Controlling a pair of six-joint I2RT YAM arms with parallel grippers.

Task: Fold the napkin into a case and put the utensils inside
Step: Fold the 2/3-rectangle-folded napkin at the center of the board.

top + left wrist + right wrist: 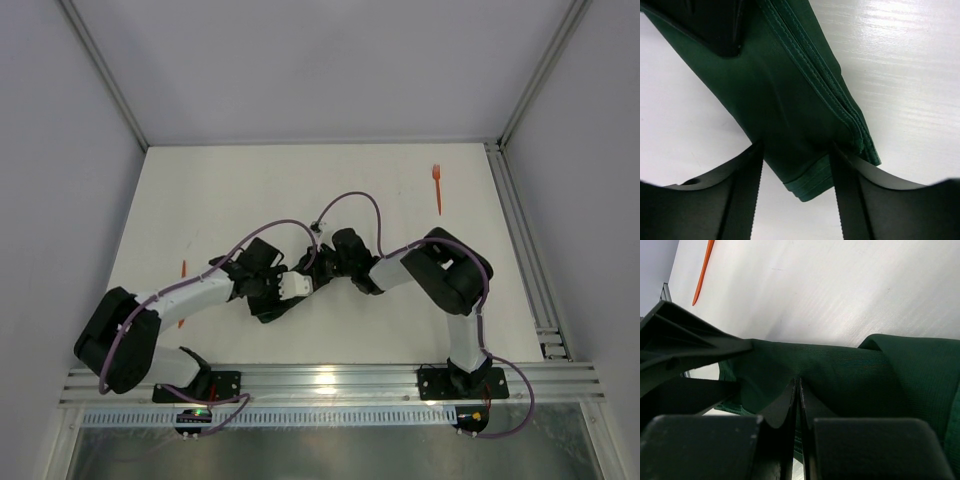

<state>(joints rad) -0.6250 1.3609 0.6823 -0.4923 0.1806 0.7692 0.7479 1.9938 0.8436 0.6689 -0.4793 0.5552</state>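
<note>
The dark green napkin (790,100) lies folded into a narrow strip running diagonally across the white table. Its hemmed end sits between the fingers (745,200) of my left gripper (797,170), which stands open and straddles the cloth. My right gripper (798,382) is shut, pinching a ridge of the napkin (850,375). In the top view both grippers meet at mid-table, left gripper (270,298) and right gripper (312,262), and hide most of the cloth. The orange fork (437,187) lies far right. A second orange utensil (183,270) lies left, partly under my left forearm.
An aluminium rail (530,260) runs along the table's right edge and another (330,380) along the near edge by the arm bases. Grey walls enclose the table. A thin orange utensil (702,272) shows at the top left of the right wrist view.
</note>
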